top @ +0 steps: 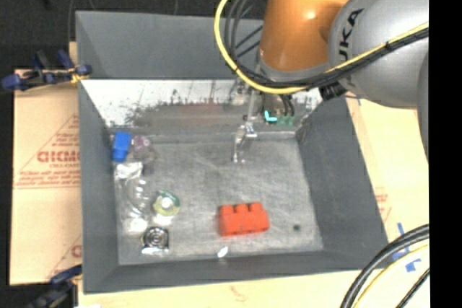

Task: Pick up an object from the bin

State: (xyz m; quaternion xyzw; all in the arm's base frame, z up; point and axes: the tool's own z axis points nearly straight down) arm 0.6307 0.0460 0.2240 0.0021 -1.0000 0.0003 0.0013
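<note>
— How far along is the pick?
— Hardly begun, by the look of it. Everything lies on the floor of the bin (336, 177), and nothing is lifted.
— What lies nearest?
— At 6 o'clock on the floor there is a red toy brick (243, 219), flat and alone, with a white scrap (222, 252) just beside it toward 7. At 8 o'clock there is a little heap: a round metal piece (155, 236), a pale green disc (166, 205) and some crumpled clear plastic (130, 187).
— And further back?
— A small blue block (120, 146) at 10 o'clock, with a pale cup-like thing (142, 144) just beside it.
— Where are the jaws?
— Furthest back, between 12 and 1 o'clock, near the far wall, under the orange cover (303, 18). They hang over bare floor, well apart from brick and heap. Whether they are apart or together cannot be told.
— So what is left?
— Probably all of it: settling on a thing, moving over it, descending, closing and lifting. The brick looks the easiest candidate, since it stands clear of the rest.
</note>
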